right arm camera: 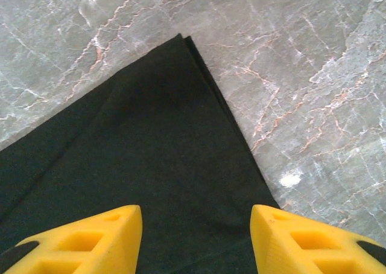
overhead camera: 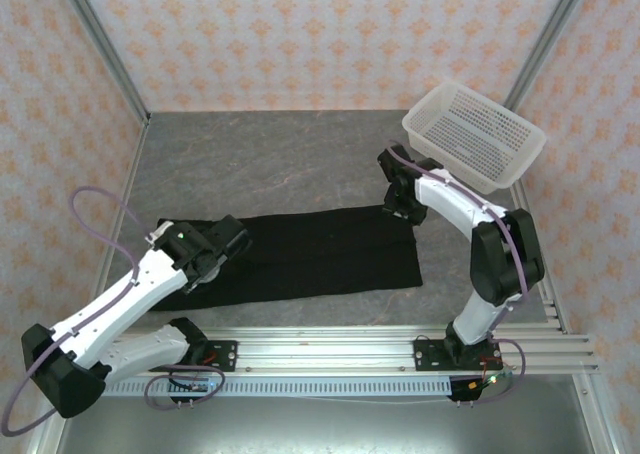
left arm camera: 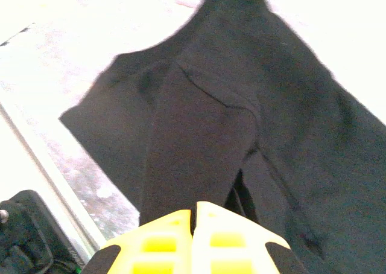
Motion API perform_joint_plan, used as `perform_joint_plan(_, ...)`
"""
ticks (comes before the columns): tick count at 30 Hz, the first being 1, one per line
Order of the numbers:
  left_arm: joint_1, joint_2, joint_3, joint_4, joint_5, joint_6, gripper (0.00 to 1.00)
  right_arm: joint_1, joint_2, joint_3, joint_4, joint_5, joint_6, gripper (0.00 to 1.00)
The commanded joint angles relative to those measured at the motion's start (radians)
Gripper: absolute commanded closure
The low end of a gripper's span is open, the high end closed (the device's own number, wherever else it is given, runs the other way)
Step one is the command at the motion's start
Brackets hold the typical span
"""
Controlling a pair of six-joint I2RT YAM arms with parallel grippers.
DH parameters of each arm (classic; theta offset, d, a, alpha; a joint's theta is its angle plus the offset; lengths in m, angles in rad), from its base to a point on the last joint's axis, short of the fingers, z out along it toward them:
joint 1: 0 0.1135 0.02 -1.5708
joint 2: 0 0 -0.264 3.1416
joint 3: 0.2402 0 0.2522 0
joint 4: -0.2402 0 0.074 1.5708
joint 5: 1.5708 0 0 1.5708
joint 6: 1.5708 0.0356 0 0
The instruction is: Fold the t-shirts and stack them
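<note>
T-shirt (overhead camera: 320,254) is flat on the grey marble table (overhead camera: 280,164), folded into 1 long black strip, plain side up. You can see its long axis running left-right, roughly along the near rail (overhead camera: 330,349), right end a touch farther from the bases. The right end is square-cut. The left end is under your left arm.

Left gripper (left arm camera: 196,216): yellow fingers (left arm camera: 163,244) pressed together, pinching a raised fold of the t-shirt at its left end. In the left wrist view the fabric climbs from the table up into the fingers. The arm is swung out left from its base, elbow sharply bent, wrist over the strip's left end.

Right gripper (right arm camera: 194,213): jaws parted, nothing between them, hanging over the t-shirt's far right corner. Stacked layer edges show at that corner in the right wrist view. The arm stands up from its base, elbow bent, forearm reaching back toward the table centre.

White plastic basket (overhead camera: 412,124) sits at the far right corner, tilted, well apart from the t-shirt. You can see straight to its perforated floor.
</note>
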Motion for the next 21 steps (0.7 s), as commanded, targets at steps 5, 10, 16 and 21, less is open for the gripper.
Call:
perform_joint_plan(5, 0.151, -0.069, -0.126, -0.036, 0.034, 0.037, 1.00, 0.009, 0.022, 0.031, -0.015, -0.003, -0.024, 0.49)
perform_joint_plan(10, 0.155, -0.117, -0.140, -0.044, 0.086, -0.003, 1.00, 0.010, 0.052, 0.044, 0.018, -0.069, -0.039, 0.49)
perform_joint_plan(16, -0.007, -0.041, 0.000, -0.011, 0.055, -0.035, 1.00, 0.034, 0.148, 0.124, 0.068, -0.183, -0.081, 0.50)
perform_joint_plan(21, -0.091, 0.068, 0.169, -0.062, -0.016, -0.065, 1.00, 0.029, 0.236, 0.201, 0.087, -0.173, -0.089, 0.54)
